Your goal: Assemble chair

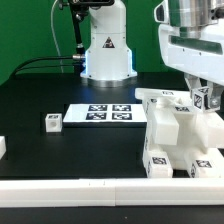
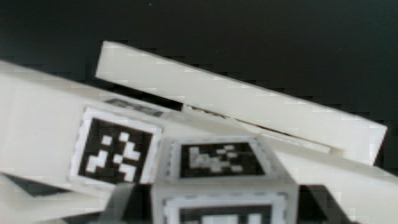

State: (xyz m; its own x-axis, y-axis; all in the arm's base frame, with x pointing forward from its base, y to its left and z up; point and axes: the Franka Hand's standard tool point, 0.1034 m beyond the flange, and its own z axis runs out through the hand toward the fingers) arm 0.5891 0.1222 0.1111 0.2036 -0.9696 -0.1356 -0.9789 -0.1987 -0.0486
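Gripper point(image 1: 202, 95) at the exterior view's right, jaws pinched on a small tagged piece point(image 1: 204, 100). Piece is at the partly built chair point(image 1: 168, 128), which stands on the black table point(image 1: 40, 165) near the white rail point(image 1: 90, 188). Wrist view: held piece close to a tagged chair part point(image 2: 116, 145); contact cannot be told. Loose cube point(image 1: 53, 122) lies well apart, just beside the marker board point(image 1: 100, 113).
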